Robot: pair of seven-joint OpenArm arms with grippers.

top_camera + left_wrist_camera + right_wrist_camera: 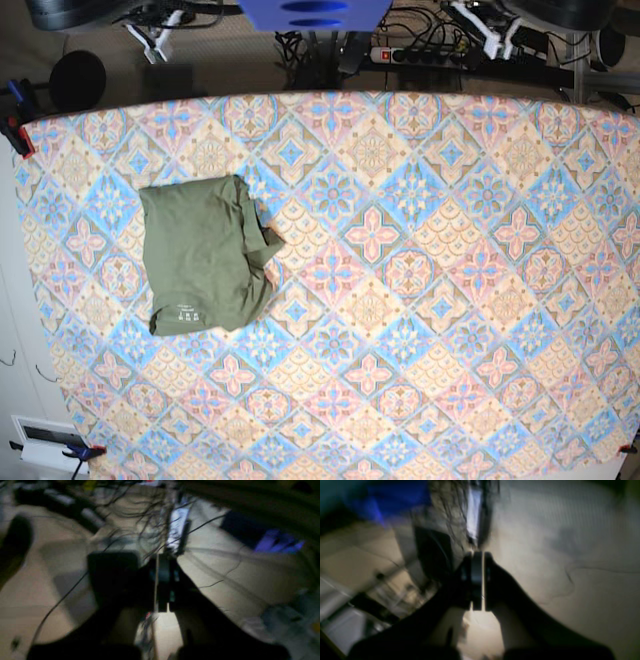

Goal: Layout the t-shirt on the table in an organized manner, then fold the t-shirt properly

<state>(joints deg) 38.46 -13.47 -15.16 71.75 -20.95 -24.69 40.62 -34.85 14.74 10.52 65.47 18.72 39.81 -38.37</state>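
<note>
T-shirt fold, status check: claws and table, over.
Both claws shut, empty: left claw, right claw, off the table. T-shirt folded into a compact rectangle at base view's left. Nothing in the way.

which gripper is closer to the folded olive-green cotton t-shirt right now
Right, likely. The t-shirt lies on the right arm's side of the patterned table; right gripper and left gripper are both shut, off the table, over the floor.

Both wrist views blurred, dark — table (pixel 420 300) corners cut off.
</note>
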